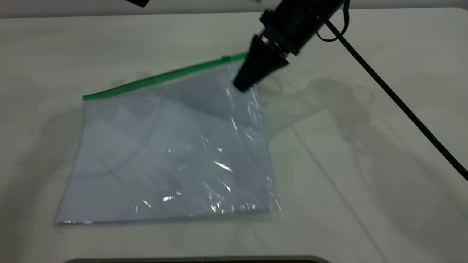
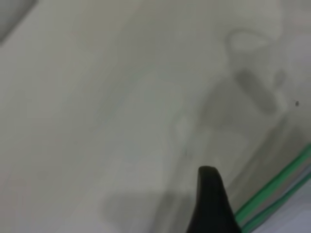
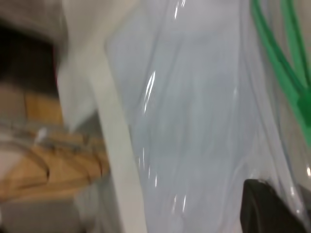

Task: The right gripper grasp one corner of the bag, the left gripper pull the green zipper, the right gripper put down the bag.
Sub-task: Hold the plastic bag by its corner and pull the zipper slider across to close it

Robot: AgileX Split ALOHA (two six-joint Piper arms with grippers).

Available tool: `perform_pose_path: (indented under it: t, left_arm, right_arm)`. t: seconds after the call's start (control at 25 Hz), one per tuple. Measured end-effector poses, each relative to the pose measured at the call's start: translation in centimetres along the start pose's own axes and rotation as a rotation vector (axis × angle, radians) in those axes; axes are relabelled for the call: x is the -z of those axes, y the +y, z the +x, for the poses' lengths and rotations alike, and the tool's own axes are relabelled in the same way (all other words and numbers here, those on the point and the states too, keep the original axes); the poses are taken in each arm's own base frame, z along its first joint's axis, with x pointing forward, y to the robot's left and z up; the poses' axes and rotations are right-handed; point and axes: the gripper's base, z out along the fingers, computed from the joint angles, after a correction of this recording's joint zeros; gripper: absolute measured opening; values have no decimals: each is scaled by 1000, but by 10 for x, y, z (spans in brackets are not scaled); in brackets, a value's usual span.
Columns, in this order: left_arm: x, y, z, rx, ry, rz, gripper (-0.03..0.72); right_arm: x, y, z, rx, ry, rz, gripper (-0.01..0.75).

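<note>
The bag [image 1: 164,153] is partly lifted off the white table, a clear pouch with pale bluish sheets inside. The green zipper [image 1: 161,77] runs along its far edge, with the slider tab [image 1: 226,57] near the right end. My right gripper [image 1: 242,84] points down at the far right corner of the bag [image 1: 248,93] and is shut on the plastic there, which is slightly raised. In the right wrist view the plastic [image 3: 204,121] drapes over a black finger [image 3: 267,208]. My left gripper [image 2: 210,204] hovers over bare table beside the green zipper [image 2: 274,191]; only a bit of that arm [image 1: 137,2] shows in the exterior view.
The right arm's black cable [image 1: 395,98] crosses the table's right side. A dark rounded edge [image 1: 190,260] lies at the table's near side. The right wrist view shows the table edge [image 3: 112,145] and brown things [image 3: 43,165] beyond it.
</note>
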Motion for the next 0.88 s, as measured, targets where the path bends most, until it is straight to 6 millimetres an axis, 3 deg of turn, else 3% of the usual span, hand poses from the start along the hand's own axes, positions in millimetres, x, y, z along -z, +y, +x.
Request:
perform_pose_path:
  t: [0.32,0.64,0.88]
  left_arm:
    - [-5,-9,-4,-119,-73,109,567]
    - [-29,-3,-3,-202,-93,250,558]
    - [-41,1,-6,-224,-110,331,498]
  right_arm:
    - [2,-10,-16,-47,-187,106,33]
    - [1,-6,-16,173,-171,78,33]
    - [1,1,-14,285,-153,6,33]
